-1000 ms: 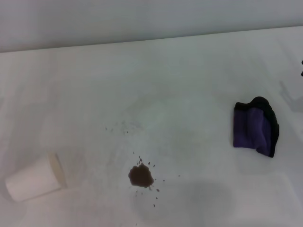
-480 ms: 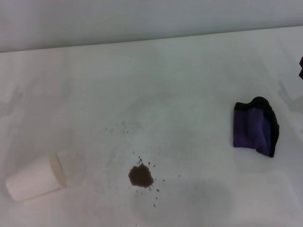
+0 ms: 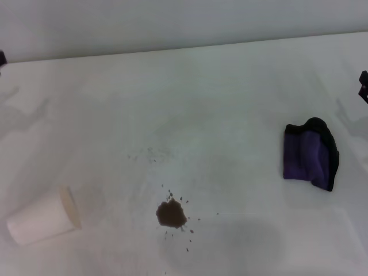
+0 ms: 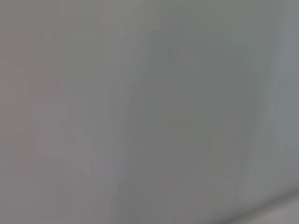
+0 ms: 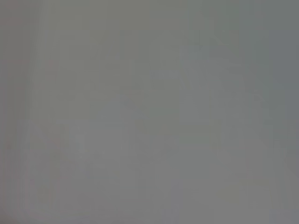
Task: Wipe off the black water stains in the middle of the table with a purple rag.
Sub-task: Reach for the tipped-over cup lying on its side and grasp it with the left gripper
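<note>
The brown stains [image 3: 171, 215], a dark blotch ringed by tiny specks, lie on the white table [image 3: 218, 115] at front centre in the head view. The purple rag [image 3: 310, 154], folded with black edging, lies at the right, well apart from the stains. A dark bit of my right gripper [image 3: 364, 85] shows at the right edge, beyond the rag. A dark bit of my left gripper [image 3: 2, 57] shows at the far left edge. Both wrist views show only plain grey.
A white paper cup [image 3: 43, 216] lies on its side at the front left, left of the stains. Faint grey speckles [image 3: 150, 154] mark the table behind the stains. A grey wall runs behind the table's back edge.
The right gripper's dark tip has come further into view at the right edge. A dark tip of the left gripper and its shadow have appeared at the far left.
</note>
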### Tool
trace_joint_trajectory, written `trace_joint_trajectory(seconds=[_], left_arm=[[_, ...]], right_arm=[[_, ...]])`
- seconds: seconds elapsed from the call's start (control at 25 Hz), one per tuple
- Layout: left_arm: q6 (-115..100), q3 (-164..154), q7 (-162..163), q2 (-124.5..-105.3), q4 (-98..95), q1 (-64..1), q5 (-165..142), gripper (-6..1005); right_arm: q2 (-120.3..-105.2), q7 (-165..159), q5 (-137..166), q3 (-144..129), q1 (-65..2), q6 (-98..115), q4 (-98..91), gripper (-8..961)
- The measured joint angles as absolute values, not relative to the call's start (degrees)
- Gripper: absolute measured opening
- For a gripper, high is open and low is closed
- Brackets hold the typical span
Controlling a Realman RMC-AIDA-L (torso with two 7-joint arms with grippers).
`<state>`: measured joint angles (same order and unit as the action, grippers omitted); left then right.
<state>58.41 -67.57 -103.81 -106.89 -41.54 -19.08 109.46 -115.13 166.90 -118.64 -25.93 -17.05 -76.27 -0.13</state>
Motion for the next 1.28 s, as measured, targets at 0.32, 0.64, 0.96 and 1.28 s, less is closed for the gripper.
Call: trace_joint_trajectory(seconds=[0.32, 0.64, 0.96, 1.28], left_arm=[[78.53, -56.02, -82.77, -104.17, -56.44, -22.20, 75.96, 879], [100.52, -47.06, -78.02, -104.72, -68.61, -27.27, 55.83, 876], [105.07, -47.05, -78.41, -107.56, -69.18, -28.05, 46.27, 877], [105.88, -48.24, -82.57, -111.32, -69.59, -27.22, 42.03, 878]], right_arm=[[-115.21, 166.82, -118.55, -25.98, -17.63, -76.14, 1.04, 865], [-115.32, 166.31, -117.92, -26.02, -18.20, -76.43, 2.27, 865], [-115.31, 166.11, -117.60, -26.02, -18.22, -77.39, 4.05, 865], [-115.31, 166.11, -117.49, -26.01, -18.18, -77.82, 5.31, 864]])
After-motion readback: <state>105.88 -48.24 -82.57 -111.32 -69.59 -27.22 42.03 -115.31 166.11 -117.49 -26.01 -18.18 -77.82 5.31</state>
